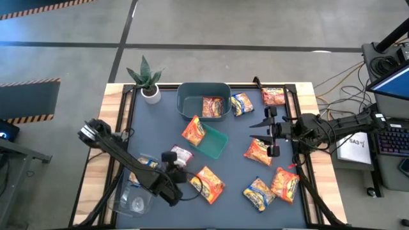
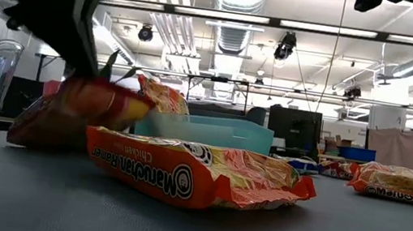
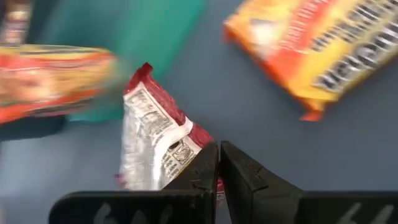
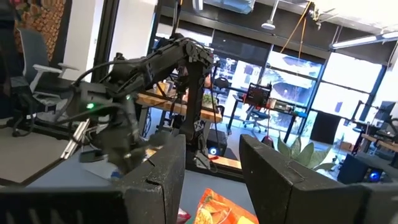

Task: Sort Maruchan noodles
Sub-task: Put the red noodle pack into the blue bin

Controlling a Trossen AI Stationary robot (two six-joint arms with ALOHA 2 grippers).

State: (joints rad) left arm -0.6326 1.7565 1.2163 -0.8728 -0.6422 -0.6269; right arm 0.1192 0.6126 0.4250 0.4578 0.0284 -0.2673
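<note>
Left gripper (image 3: 219, 163) jaws clenched on the corner of the dark red-and-white packet (image 3: 154, 140), lifted above the worktop (image 1: 236, 144), 7 o'clock of the green tray (image 1: 216, 142). Right gripper (image 1: 268, 135) jaws partly open, hovering apart from the orange packet (image 1: 258, 152) at its 6 o'clock.

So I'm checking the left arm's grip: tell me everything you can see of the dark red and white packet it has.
The dark red packet is a small crinkly plastic pouch, silvery white in the middle with dark red edges and printed text. The left gripper pinches one corner with its fingers closed on it. It is held above the dark table, between the green tray and an orange packet.
</note>
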